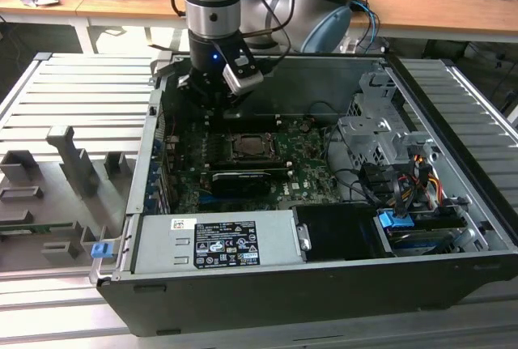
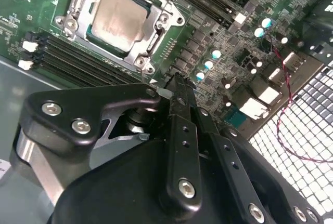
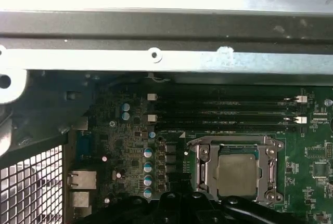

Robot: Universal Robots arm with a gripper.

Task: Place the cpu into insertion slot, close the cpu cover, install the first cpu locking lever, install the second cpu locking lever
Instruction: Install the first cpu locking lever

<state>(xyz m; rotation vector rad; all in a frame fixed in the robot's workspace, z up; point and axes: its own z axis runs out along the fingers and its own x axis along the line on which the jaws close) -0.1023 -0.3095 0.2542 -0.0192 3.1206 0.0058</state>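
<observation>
The cpu (image 2: 115, 17) lies flat in the insertion slot (image 2: 152, 68) on the green motherboard, its pale metal face up. The cpu cover (image 2: 156, 7) is folded down around it, and the chip shows through the window. Both wrist views show this; in the first wrist view the cpu (image 3: 238, 174) sits inside the cover frame (image 3: 202, 154). Thin metal levers lie along two sides of the socket. My gripper (image 2: 177, 81) hangs above the board beside the socket, shut, with nothing held. In the exterior view the gripper (image 1: 212, 100) is over the case's back part, short of the socket (image 1: 247, 148).
The open computer case (image 1: 453, 280) holds a long black card (image 1: 239, 180), a power supply (image 1: 218, 244), drive cages and cable bundles (image 1: 405, 183) at the exterior view's right. Memory slots (image 3: 223, 112) run beside the socket. A grey fixture plate (image 1: 61, 171) lies at the exterior view's left.
</observation>
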